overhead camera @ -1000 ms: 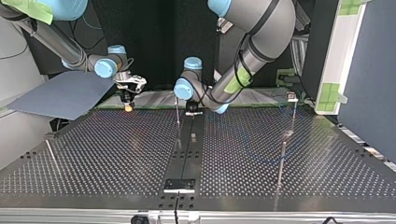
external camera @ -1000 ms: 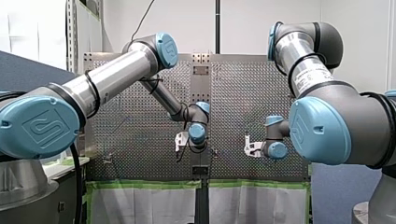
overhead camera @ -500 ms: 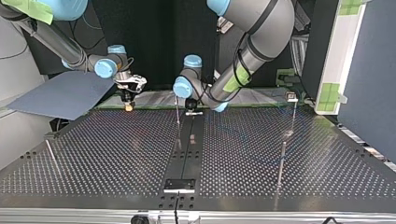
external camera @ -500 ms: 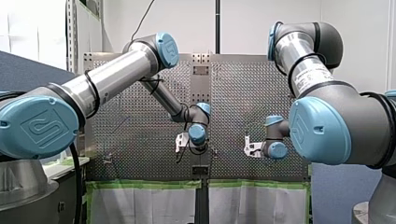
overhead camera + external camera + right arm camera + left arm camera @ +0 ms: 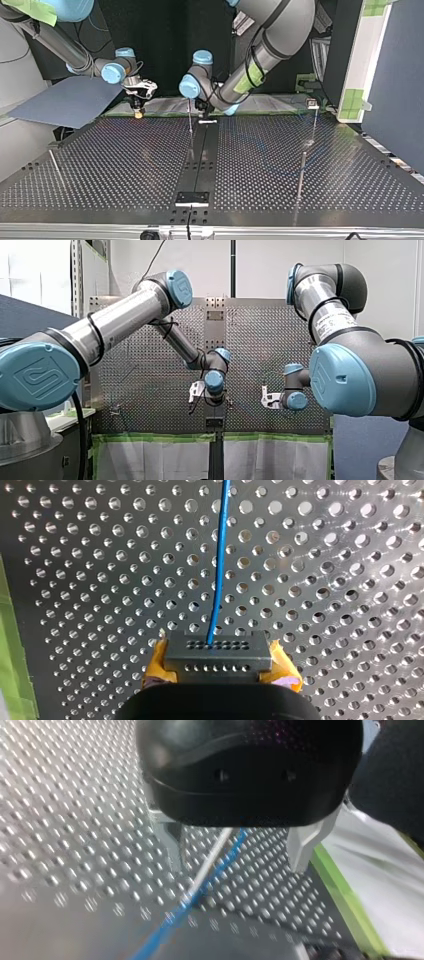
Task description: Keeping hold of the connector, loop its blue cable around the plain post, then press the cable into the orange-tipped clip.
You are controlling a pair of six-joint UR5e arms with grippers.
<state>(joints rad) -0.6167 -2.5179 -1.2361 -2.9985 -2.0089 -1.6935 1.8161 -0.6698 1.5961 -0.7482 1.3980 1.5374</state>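
Blue cable (image 5: pixel 218 570) taut — right tool (image 5: pixel 220 667) clamps connector (image 5: pixel 218 647), left tool (image 5: pixel 236 862) open astride plain post (image 5: pixel 212 857) — keep tension, wrap low.

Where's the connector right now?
Right wrist view: connector clamped between the yellow pads of my right tool, blue cable running ahead over the table. In the top view that tool is at the left.

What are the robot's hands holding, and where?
Right gripper pinches the connector by its two sides. Left gripper is open, holding nothing.
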